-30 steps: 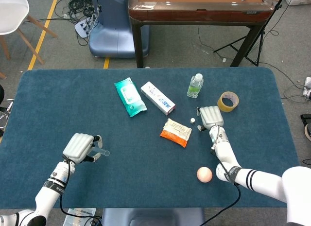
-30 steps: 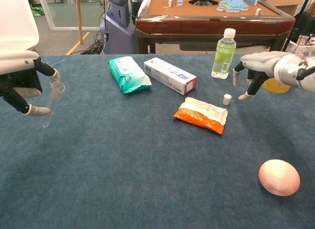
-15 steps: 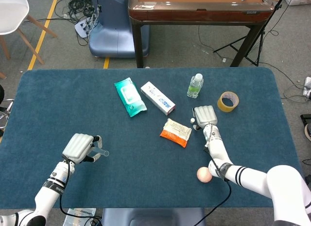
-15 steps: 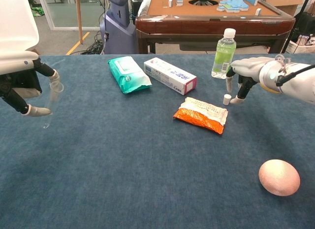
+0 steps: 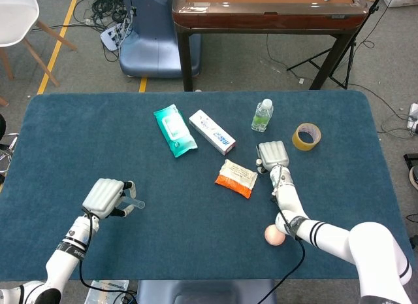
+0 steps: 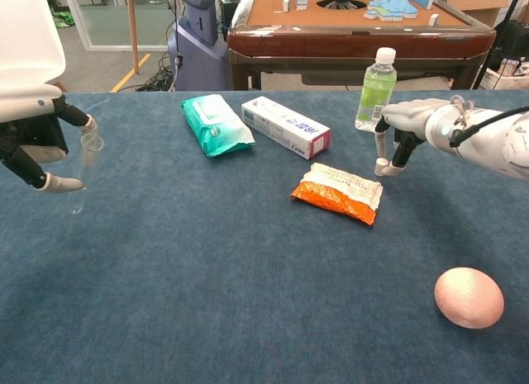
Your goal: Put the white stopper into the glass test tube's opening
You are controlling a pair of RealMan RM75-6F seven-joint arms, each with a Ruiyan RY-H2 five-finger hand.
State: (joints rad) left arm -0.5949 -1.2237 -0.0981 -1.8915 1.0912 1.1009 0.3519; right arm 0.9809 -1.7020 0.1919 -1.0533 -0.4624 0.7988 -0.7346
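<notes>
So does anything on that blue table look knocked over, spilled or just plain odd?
Nothing looks spilled or broken. The clear plastic water bottle stands upright, and the orange snack packet lies flat and closed. The only curiosity is a pink egg-shaped ball lying loose near the table's front edge.

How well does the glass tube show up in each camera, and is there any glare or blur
Head view: sharp, evenly lit; the glass test tube is a faint sliver beside the left hand. Chest view: the tube is see-through, its rim clearest, and the left hand looms large, cropped at the frame edge. No strong glare in either.
</notes>
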